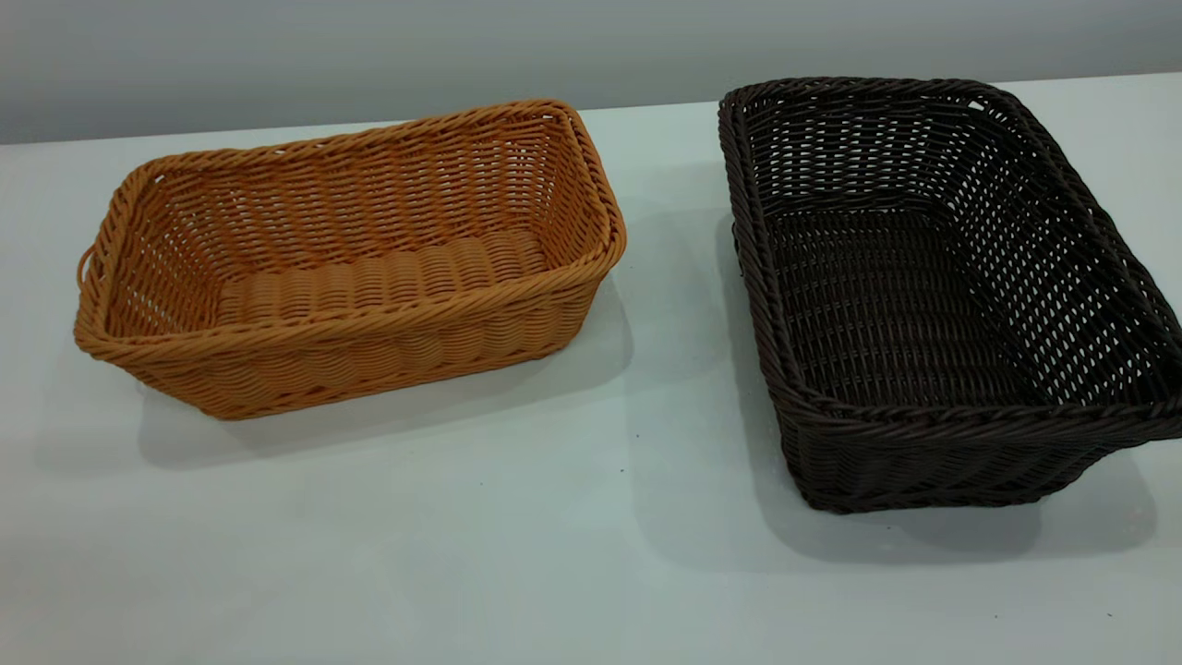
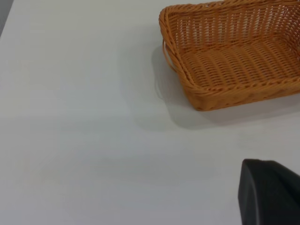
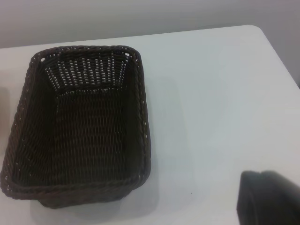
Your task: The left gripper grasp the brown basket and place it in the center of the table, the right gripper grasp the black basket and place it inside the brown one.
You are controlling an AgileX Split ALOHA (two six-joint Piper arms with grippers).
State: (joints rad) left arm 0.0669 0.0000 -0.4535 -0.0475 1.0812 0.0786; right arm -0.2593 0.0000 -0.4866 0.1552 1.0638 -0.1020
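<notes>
The brown basket (image 1: 346, 263) stands empty on the left part of the white table (image 1: 554, 554). It also shows in the left wrist view (image 2: 234, 54). The black basket (image 1: 933, 286) stands empty on the right part of the table, a gap of bare table between the two; it also shows in the right wrist view (image 3: 79, 126). Only a black part of the left gripper (image 2: 269, 192) shows, above bare table and well away from the brown basket. Only a black part of the right gripper (image 3: 269, 197) shows, beside the black basket and apart from it. Neither arm appears in the exterior view.
The table's far edge meets a grey wall (image 1: 369, 55) behind the baskets. A rounded table corner (image 3: 262, 30) lies beyond the black basket. Bare tabletop stretches in front of both baskets and between them.
</notes>
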